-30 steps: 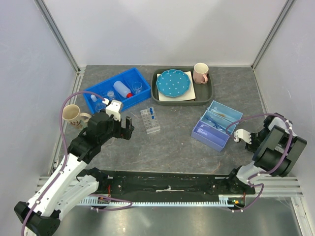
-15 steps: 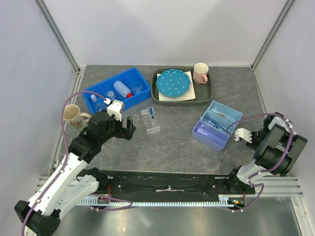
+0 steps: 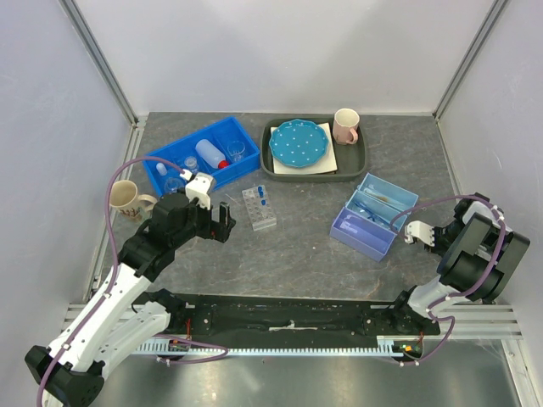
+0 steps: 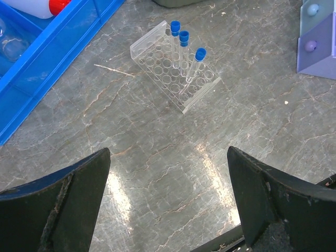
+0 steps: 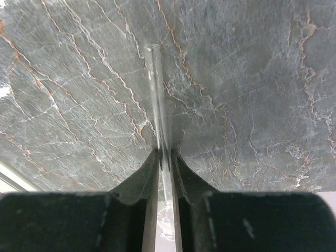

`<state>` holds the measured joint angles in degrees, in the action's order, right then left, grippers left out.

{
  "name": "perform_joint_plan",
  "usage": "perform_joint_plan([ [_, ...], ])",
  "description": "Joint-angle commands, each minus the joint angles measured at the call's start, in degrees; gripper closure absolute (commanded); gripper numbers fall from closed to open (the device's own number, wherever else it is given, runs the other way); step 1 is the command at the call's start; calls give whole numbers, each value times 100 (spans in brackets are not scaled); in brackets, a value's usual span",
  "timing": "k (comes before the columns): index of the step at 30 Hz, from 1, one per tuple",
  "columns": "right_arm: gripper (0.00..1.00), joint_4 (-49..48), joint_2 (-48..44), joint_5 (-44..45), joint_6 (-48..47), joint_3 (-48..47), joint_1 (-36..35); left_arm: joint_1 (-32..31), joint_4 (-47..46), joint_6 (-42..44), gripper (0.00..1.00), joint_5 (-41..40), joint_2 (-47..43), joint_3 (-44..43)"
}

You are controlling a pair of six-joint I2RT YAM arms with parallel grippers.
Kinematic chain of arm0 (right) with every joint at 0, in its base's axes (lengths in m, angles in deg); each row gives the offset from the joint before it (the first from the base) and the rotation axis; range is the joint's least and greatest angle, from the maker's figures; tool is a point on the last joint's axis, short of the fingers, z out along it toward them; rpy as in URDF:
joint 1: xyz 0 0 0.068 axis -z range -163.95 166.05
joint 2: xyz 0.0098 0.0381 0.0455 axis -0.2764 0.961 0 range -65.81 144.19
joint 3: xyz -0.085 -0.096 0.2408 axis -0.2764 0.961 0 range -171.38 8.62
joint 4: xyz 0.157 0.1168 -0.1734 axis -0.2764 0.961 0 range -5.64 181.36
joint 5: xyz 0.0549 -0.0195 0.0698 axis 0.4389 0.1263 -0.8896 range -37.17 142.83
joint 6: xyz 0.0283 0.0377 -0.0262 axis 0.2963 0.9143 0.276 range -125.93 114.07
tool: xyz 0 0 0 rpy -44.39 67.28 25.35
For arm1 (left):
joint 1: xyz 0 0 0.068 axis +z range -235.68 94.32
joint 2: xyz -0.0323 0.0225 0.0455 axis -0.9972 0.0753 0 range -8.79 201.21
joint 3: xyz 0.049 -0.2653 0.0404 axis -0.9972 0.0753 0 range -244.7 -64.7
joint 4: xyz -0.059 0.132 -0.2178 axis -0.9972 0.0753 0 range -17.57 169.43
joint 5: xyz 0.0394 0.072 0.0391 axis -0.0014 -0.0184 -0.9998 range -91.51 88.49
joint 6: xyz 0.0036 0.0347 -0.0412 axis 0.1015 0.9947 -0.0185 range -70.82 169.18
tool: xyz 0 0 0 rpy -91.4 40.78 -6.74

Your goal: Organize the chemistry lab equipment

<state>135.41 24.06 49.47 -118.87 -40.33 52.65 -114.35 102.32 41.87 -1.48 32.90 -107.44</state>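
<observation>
Test-tube rack (image 4: pixel 173 68) centre stage on the grey marbled worktop (image 4: pixel 157 157), three blue-capped tubes (image 4: pixel 181 42) standing along one side of it. The left hand (image 4: pixel 168 157) hangs near it, fingers spread wide with nothing between them. Just left of the rack, the blue bin (image 3: pixel 166 155) holds the white squeeze bottle (image 3: pixel 210 155), lying on its side, and small clear beakers (image 3: pixel 236 150). Over on the right, the right hand (image 5: pixel 164 157) is clamped on a thin clear glass tube (image 5: pixel 156 100) that pokes out past the fingertips over bare stone, close to the open pale blue box (image 3: pixel 373 216). Its contents are too small to make out. Further back, a dark tray (image 3: pixel 361 157) carries the blue dotted plate (image 3: pixel 299 142) and pink mug (image 3: pixel 345 125).
</observation>
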Motion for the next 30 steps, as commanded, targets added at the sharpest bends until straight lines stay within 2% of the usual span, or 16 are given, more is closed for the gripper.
perform_joint_plan([
  [1,81,-271,251,-209,-141,70,5,10,-238,239,2,146,-12,20],
  [11,89,106,110,-297,150,-18,14,10,-273,248,2,304,14,29],
  [30,90,766,-285,-604,1617,-1160,277,10,-291,257,2,445,23,29],
])
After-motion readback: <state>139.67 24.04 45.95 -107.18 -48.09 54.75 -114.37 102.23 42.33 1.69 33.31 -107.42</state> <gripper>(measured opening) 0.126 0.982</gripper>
